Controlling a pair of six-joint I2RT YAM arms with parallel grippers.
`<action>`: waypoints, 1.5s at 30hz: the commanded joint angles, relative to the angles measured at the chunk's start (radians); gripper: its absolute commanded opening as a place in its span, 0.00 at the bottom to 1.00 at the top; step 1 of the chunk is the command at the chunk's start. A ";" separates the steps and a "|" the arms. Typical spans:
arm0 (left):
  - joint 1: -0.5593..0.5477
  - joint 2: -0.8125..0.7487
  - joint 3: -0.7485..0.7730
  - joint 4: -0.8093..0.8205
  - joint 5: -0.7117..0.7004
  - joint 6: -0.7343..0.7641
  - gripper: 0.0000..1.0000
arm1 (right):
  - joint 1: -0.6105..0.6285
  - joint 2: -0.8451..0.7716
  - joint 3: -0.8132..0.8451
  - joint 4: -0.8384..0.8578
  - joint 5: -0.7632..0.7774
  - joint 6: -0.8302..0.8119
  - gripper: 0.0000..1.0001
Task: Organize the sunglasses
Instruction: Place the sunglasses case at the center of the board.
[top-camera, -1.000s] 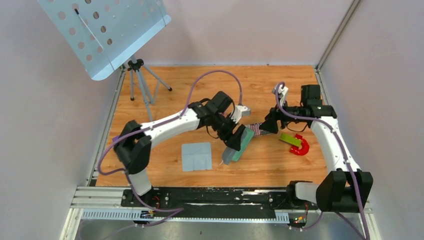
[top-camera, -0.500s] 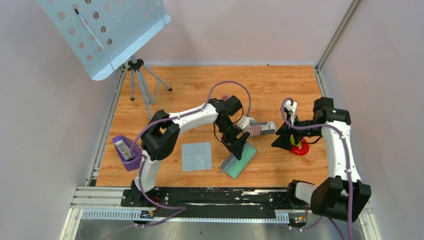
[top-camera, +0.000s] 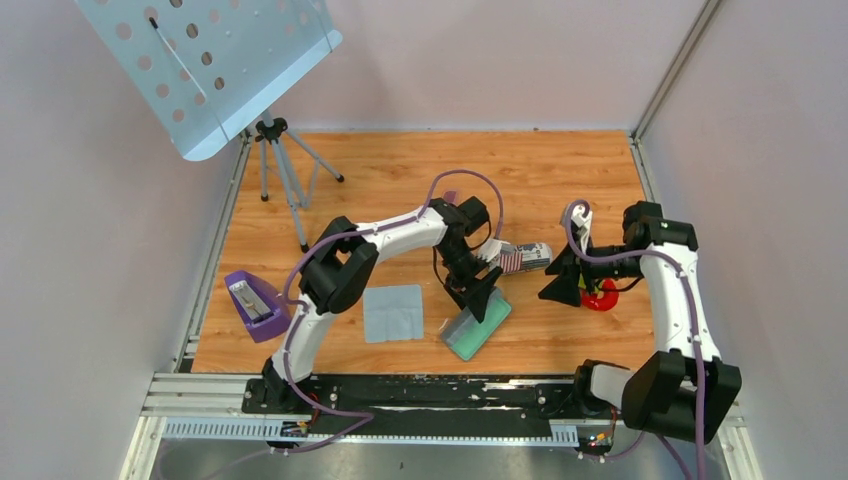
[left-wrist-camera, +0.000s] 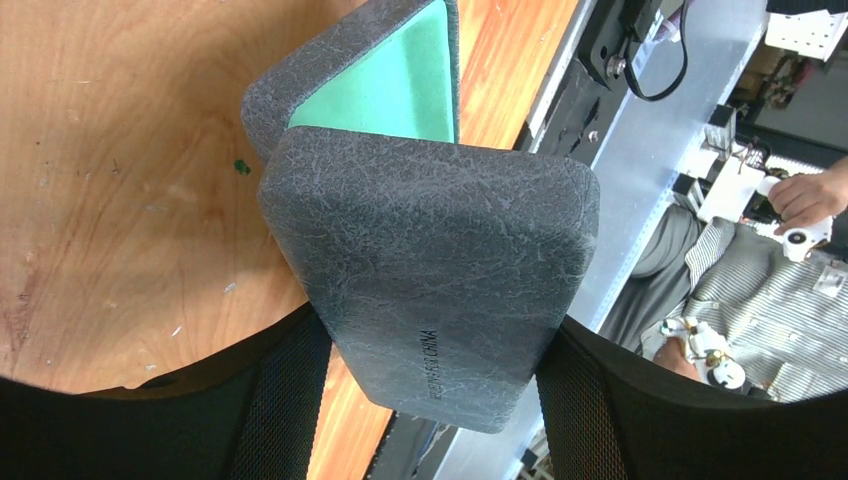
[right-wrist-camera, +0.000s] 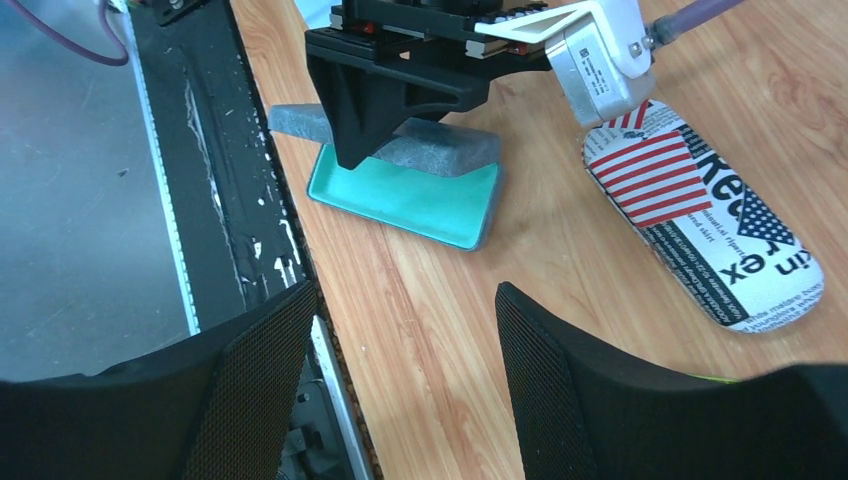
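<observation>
surface: orange-brown wood table (top-camera: 560, 170), with pale walls on the left, far and right sides. black rail (top-camera: 400, 395) on aluminium extrusion runs along the near edge. far left: a perforated pale-blue panel (top-camera: 210, 70) sits tilted on a tripod (top-camera: 282, 165) that stands on the wood. left wrist view catches a person in a striped shirt (left-wrist-camera: 780, 300) past the near edge.

containers: grey case (top-camera: 472, 335) is near-centre and open. its base is flat on the wood and shows bare green lining; the lid is raised at an angle over it. flag-patterned case (top-camera: 522, 258) lies closed just far-right of the grey case, apart from it. purple tray (top-camera: 255, 312) sits at the near left and holds a small pale item, too small to tell what. grey cloth (top-camera: 393, 312) lies flat between the tray and the grey case. red object (top-camera: 605, 298) is right of the flag-patterned case, partly hidden by the right gripper.

sunglasses: can't pick them out in any view. a small purple bit (top-camera: 449, 196) shows just far of the left wrist, too small to tell what it is.

arms: the left arm reaches from its base across to centre, elbow up and wrist turned down. left gripper (top-camera: 478, 293) is clamped on the grey case's lid, one finger on each side, and the lid is off the base. the right arm is folded up on the right side with its forearm pointing left. right gripper (top-camera: 558, 288) hangs well up over the wood between the flag-patterned case and the red object, fingers apart with nothing between them.
</observation>
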 joint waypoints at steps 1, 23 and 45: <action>0.002 0.029 0.018 -0.007 -0.108 0.021 0.34 | 0.004 0.037 0.009 -0.053 -0.074 -0.041 0.71; 0.059 0.069 0.058 0.016 -0.075 0.053 0.67 | 0.014 0.204 0.070 -0.290 -0.163 -0.269 0.72; 0.062 -0.036 0.049 0.086 -0.270 0.015 1.00 | 0.021 0.199 0.065 -0.288 -0.164 -0.281 0.71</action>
